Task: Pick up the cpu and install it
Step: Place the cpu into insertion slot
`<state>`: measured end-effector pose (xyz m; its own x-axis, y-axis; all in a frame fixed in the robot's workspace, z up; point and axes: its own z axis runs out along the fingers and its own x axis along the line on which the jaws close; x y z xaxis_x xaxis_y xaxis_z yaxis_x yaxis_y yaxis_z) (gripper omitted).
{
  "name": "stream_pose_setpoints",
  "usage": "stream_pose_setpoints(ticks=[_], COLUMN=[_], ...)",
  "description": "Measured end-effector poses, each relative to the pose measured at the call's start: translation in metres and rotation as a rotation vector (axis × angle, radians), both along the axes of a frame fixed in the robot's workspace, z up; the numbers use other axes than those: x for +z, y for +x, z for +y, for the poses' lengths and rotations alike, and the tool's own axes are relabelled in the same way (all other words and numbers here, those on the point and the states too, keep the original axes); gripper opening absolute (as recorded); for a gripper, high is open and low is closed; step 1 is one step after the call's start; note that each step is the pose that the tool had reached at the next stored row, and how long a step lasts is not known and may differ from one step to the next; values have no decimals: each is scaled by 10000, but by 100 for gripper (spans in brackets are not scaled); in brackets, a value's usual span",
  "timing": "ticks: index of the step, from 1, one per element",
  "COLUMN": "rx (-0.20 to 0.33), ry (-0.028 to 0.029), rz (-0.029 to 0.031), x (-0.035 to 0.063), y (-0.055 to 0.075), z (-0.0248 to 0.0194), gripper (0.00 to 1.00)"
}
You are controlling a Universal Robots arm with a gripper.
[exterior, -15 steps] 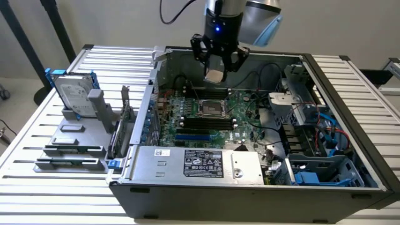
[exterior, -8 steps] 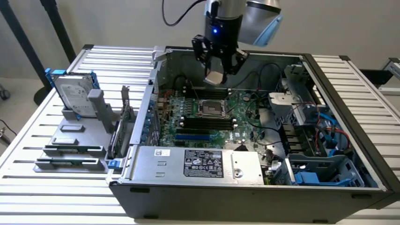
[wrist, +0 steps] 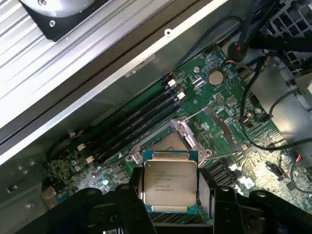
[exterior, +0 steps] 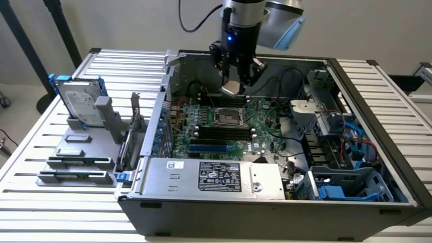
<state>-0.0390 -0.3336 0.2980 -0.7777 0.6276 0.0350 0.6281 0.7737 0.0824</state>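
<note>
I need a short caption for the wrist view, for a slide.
The gripper holds the cpu above the motherboard and its empty socket.

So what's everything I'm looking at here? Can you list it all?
table: one, pale slatted metal, under everything
computer case: one, grey, lid off, on the table
motherboard: one, green, inside the case
socket: one, silvery frame, mid-motherboard
memory slots: several, black, empty, beside the socket
power supply box: one, silver with a black label, at the case's near edge
grey stand: one, on the table at the exterior view's left
hard drive: one, silver in a blue frame, upright on the grey stand
cpu: one, silver-grey, held above the socket
gripper: one, black, shut on the cpu
arm: one, silver-grey, above the case
</note>
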Motion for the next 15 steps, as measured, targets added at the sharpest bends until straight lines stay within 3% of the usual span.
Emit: stream_pose_setpoints(ticks=[15], rx=[-2717], ry=[0], rz=[6], x=[-195], y=[0], z=[0], gripper=[55])
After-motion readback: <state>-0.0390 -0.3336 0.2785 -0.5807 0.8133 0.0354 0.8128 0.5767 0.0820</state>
